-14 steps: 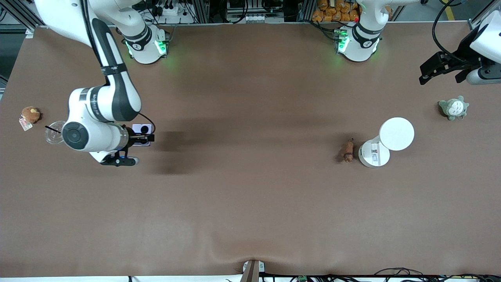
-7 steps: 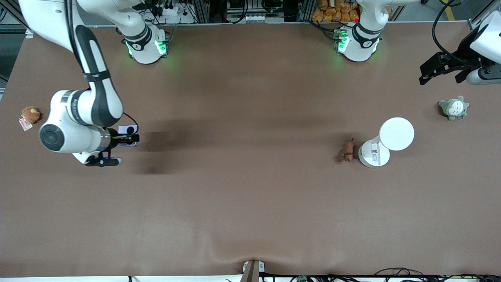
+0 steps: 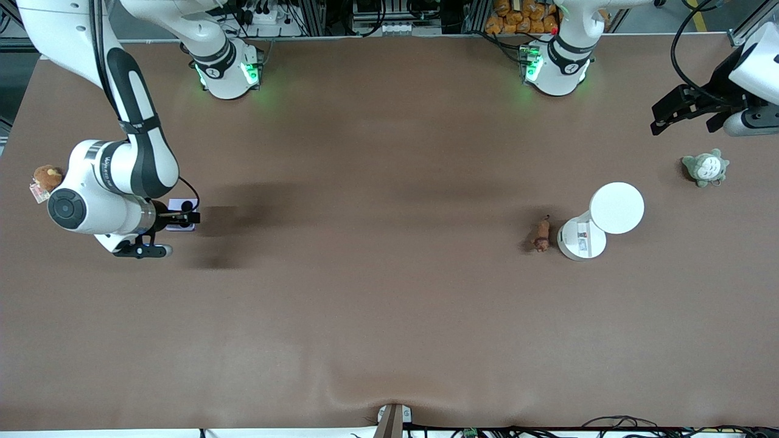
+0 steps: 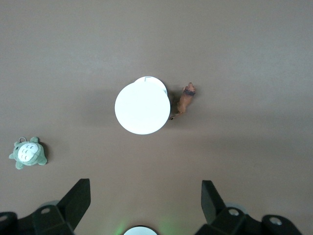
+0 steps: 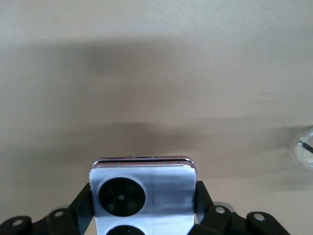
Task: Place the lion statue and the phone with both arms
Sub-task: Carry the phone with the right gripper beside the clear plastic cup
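The lilac phone (image 3: 180, 206) with black camera circles is held between the fingers of my right gripper (image 3: 185, 217), above the table toward the right arm's end. In the right wrist view the phone (image 5: 161, 183) fills the gap of the right gripper (image 5: 143, 205). The small reddish-brown lion statue (image 3: 541, 235) lies on the table beside a white round stand (image 3: 616, 208). It also shows in the left wrist view (image 4: 186, 99). My left gripper (image 3: 681, 109) is open and empty, high over the left arm's end of the table, and its fingertips (image 4: 78, 198) frame bare table.
A grey-green plush (image 3: 705, 167) lies near the left arm's end, also in the left wrist view (image 4: 28, 153). A round brown plush with a tag (image 3: 46, 178) lies at the right arm's end. A clear cup rim (image 5: 303, 149) shows at the right edge of the right wrist view.
My right arm has carried the phone toward the right arm's end of the table and now covers the clear cup in the front view. The left arm has not moved.
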